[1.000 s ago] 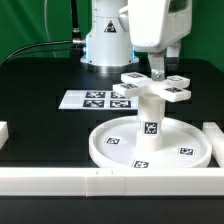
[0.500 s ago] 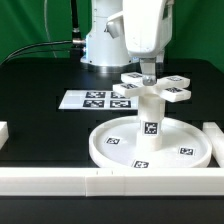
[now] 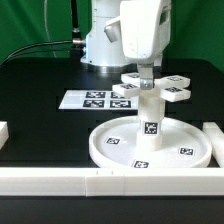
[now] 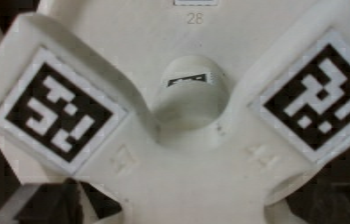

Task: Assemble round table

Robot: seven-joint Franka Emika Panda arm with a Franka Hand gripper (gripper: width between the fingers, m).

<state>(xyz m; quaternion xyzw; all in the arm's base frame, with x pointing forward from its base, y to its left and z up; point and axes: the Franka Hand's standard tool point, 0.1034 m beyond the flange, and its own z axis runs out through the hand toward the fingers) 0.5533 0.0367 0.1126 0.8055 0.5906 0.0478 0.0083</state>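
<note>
The large round disc [image 3: 102, 150] lies flat near the front rail. The thick short cylinder [image 3: 150, 126] stands upright in its centre. The cross-shaped piece [image 3: 176, 93] sits on top of the cylinder, arms level. My gripper [image 3: 147, 79] hangs straight above the cross's centre, its fingertips down at the hub. The exterior view shows the fingers as one narrow grey strip, so I cannot tell their opening from it. In the wrist view the cross-shaped piece [image 4: 190, 170] fills the picture with two tagged arms. A finger shows in each bottom corner there.
The marker board [image 3: 84, 99] lies flat behind the disc, toward the exterior view's left. A long white rail [image 3: 60, 181] runs along the front, with short rail ends at the exterior view's left [image 3: 3, 133] and right [image 3: 214, 135]. The arm's base [image 3: 100, 42] stands at the back.
My gripper has moved toward the exterior view's left, staying roughly over the cross's centre, and has come down a little. The furniture parts have not moved.
</note>
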